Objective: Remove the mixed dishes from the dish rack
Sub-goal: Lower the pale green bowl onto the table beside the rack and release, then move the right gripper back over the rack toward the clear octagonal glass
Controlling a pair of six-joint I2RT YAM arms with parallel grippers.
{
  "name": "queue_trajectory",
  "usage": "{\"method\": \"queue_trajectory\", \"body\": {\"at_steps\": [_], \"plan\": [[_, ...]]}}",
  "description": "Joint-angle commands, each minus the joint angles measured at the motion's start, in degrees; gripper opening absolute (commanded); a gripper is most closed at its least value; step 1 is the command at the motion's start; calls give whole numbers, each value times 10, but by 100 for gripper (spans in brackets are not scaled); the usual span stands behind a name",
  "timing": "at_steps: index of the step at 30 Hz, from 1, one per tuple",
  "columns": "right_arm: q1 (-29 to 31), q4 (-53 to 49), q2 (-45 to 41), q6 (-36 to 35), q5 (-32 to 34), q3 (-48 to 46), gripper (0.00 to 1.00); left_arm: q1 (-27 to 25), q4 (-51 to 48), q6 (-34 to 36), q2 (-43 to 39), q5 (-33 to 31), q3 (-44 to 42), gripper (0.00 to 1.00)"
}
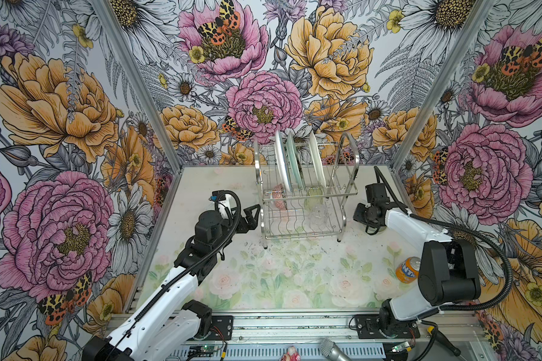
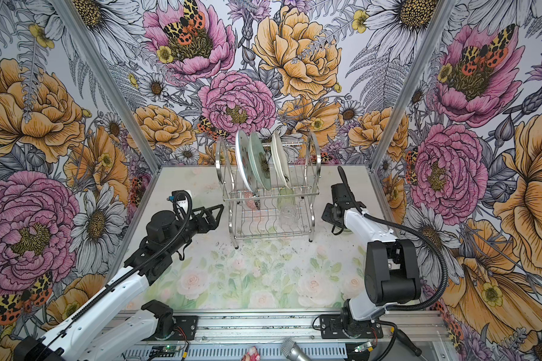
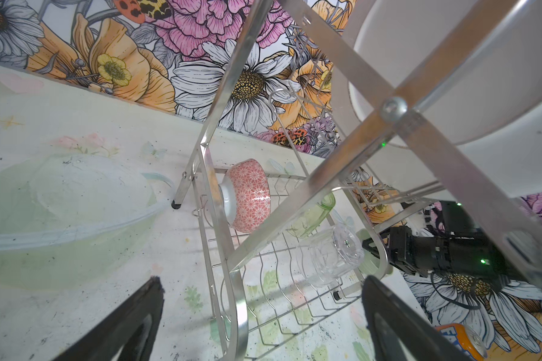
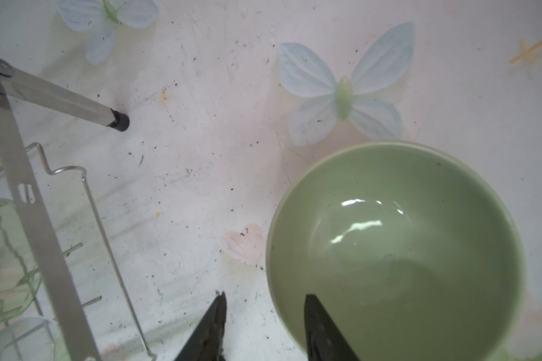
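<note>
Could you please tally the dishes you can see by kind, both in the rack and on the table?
Plates: 3, white plate, aqua plate, cream plate, upright in the dish rack.
Bowls: 2, pink bowl in the rack, pale green bowl on the table.
Tumblers: 2, green tumbler and clear tumbler, in the rack.
Total: 7.

Looking down from high at the front in both top views, facing the flower-papered back wall [image 1: 263, 93], far enough off to take in the whole pale rose-printed tabletop [image 1: 294, 275] and the two-tier shiny chrome wire dish rack [image 1: 282, 223]. From the left wrist, close against that rack's end, peering tilted through crossed side bars across the lower shelf. From the right wrist, very near and straight down on tabletop, a pale green glossy bowl [image 4: 395, 250] and one rack foot, sharing rack and tabletop with every other view.
</note>
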Motion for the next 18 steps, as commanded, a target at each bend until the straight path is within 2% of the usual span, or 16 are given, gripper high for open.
{"method": "queue_trajectory", "body": {"at_steps": [1, 8, 12, 15, 18], "plan": [[-3, 11, -46, -11, -28, 6, 49, 16, -55, -21, 13, -13, 56, 99], [-3, 18, -172, -20, 5, -75, 66, 23, -155, -44, 35, -19, 118, 99], [-4, 28, -236, -26, 26, -122, 84, 14, -129, -50, 17, -11, 71, 99], [-4, 29, -264, -54, 16, -122, 98, 3, -100, -60, -17, -29, 22, 99], [-4, 29, -293, -69, -4, -116, 99, -4, -96, -78, -52, -42, 4, 99]]}}
